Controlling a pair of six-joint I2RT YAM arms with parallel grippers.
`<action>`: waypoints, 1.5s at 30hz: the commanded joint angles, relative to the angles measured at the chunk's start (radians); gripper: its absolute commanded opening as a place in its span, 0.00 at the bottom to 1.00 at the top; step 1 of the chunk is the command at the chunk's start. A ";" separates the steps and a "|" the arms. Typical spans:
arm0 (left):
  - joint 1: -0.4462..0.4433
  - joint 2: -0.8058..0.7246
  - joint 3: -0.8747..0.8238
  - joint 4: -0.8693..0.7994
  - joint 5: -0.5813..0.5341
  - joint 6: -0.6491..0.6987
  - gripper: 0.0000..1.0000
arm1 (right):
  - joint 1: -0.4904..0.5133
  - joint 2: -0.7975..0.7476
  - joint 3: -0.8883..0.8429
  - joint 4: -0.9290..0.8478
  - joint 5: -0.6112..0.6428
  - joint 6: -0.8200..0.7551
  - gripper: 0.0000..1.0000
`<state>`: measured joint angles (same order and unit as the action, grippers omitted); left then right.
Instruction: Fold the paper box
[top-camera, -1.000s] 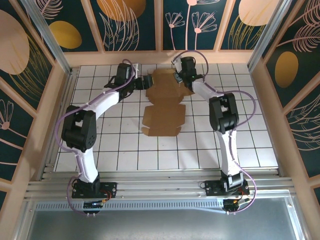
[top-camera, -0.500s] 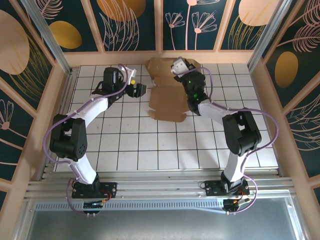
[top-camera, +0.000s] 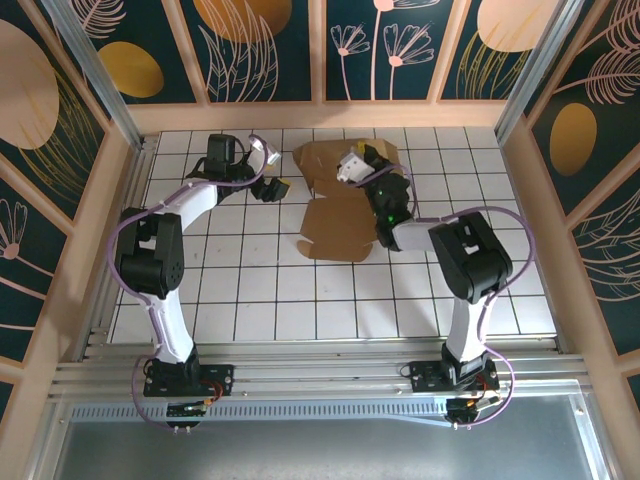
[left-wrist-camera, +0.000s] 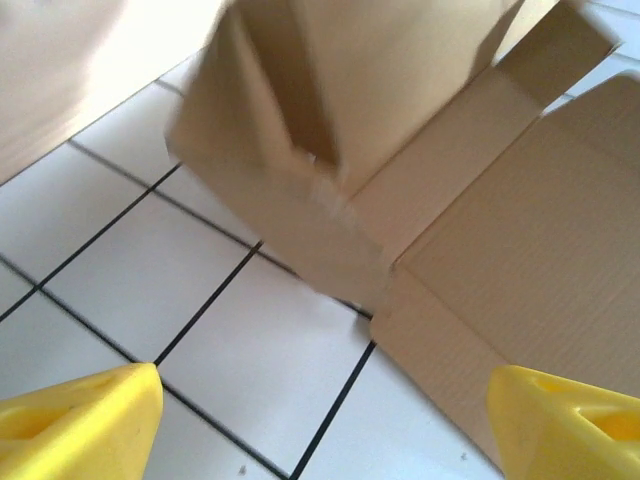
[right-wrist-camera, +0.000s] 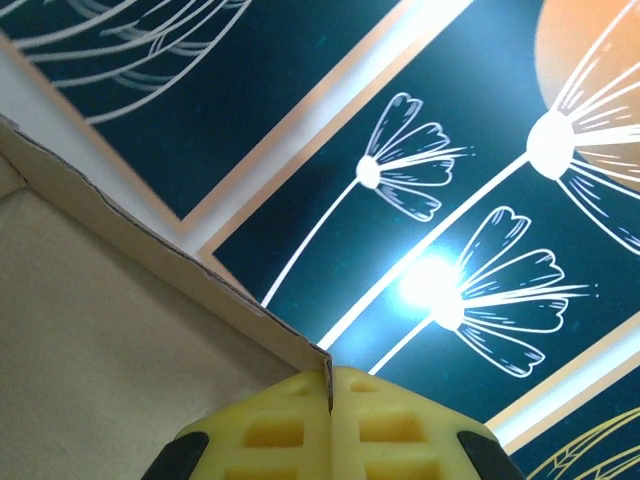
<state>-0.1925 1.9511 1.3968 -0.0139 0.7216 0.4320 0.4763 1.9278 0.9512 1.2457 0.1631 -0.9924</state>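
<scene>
Surface (top-camera: 260, 290): white tiles with dark grid lines. Closest to you, between the two arm bases and the box, it lies bare.

Box, place (top-camera: 338, 228): you find it on the far half of the surface, just right of centre, between your two end effectors.

Box, axis: its long axis runs near to far, leaning slightly right at the far end. The near short edge faces the arm bases and the far end faces the back wall.

Box, near part: this panel lies flat on the tiles, its flaps spread out.

Left end effector (top-camera: 272, 187): released, jaws wide apart. It sits just left of the box and apart from it, pointing right toward it. From your left wrist, the two yellow fingertips (left-wrist-camera: 80, 420) frame the lower corners. Between and beyond them you see bare tile (left-wrist-camera: 250, 350), a flat panel of the box (left-wrist-camera: 500, 250) and a raised, blurred flap.

Right end effector (top-camera: 358, 160): clenched on the box's far part, over the cardboard. From your right wrist, the yellow pads (right-wrist-camera: 330, 385) meet on a thin cardboard edge, and the box (right-wrist-camera: 120, 330) spreads away to the left.

Box, far part: it is lifted off the tiles and tilts upward toward the back wall.

Back wall (right-wrist-camera: 420, 150): dark teal panels with pale flower drawings and tan frames.
</scene>
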 joint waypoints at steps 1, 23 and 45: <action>-0.004 -0.032 0.056 0.081 0.176 -0.100 0.84 | 0.017 0.112 -0.067 0.329 -0.007 -0.175 0.00; -0.127 0.055 0.145 0.055 -0.254 0.130 0.85 | 0.058 0.214 -0.077 0.473 -0.002 -0.367 0.00; -0.208 0.118 0.009 0.551 -0.457 0.743 0.73 | 0.065 0.192 -0.086 0.446 -0.013 -0.358 0.00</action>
<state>-0.3893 2.0190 1.3899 0.5167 0.2676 1.0531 0.5331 2.1681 0.8742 1.5745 0.1562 -1.3594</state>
